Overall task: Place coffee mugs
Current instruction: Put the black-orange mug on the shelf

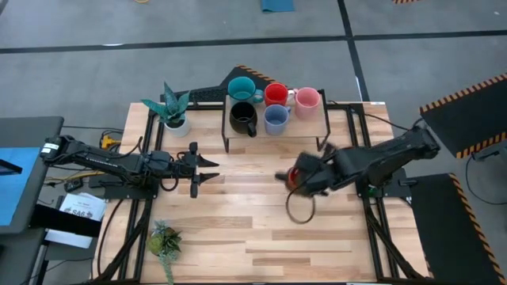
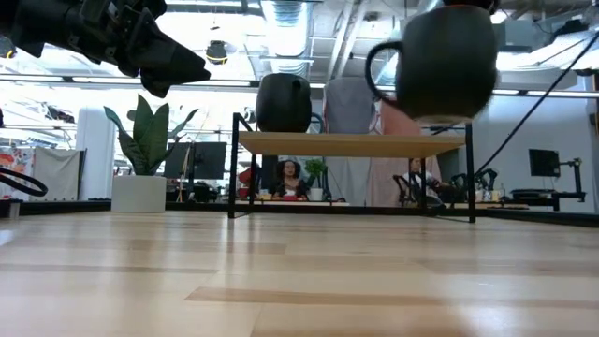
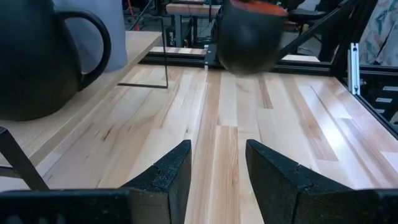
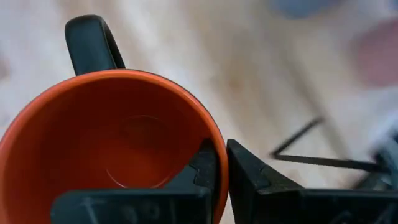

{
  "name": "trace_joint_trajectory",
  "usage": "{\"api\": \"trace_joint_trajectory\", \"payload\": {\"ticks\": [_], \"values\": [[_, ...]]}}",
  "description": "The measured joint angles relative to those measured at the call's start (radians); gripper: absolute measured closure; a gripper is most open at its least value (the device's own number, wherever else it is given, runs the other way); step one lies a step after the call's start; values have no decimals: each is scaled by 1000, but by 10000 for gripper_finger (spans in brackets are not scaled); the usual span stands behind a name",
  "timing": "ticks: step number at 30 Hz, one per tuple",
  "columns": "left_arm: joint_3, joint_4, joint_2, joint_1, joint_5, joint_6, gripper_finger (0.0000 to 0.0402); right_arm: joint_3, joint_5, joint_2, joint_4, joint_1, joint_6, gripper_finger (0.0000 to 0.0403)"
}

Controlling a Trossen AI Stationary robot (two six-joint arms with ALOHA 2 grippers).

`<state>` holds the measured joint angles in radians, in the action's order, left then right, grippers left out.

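In front of the rack (image 1: 317, 127), the right gripper (image 4: 221, 165) pinches the upright orange mug (image 4: 118, 149) by its rim, handle pointing away from the gripper; the left gripper (image 3: 217, 168) waits open.

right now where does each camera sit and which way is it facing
High: above the table, looking straight down; both arms show, the right gripper carrying the orange mug.
Low: at tabletop height, looking level at the rack.
Left wrist: looks past the open left gripper across the table.
Right wrist: looks down into the orange mug, fingers pinching its rim.
All four views show that mug.
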<state>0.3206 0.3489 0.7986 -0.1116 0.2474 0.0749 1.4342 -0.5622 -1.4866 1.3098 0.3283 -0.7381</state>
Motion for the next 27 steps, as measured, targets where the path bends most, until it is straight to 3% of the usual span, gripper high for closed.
{"api": "trace_joint_trajectory", "payload": {"ticks": [4,8,15,27], "values": [[0,1,0,0,0,0,264,2,-117,111,79,-68,-99,362],[0,11,0,0,0,0,264,2,-190,173,89,-208,-92,362],[0,10,0,0,1,-11,264,0,-156,156,79,-461,76,362],[0,7,0,0,4,-12,264,0,-88,101,-34,-586,218,362]]}}
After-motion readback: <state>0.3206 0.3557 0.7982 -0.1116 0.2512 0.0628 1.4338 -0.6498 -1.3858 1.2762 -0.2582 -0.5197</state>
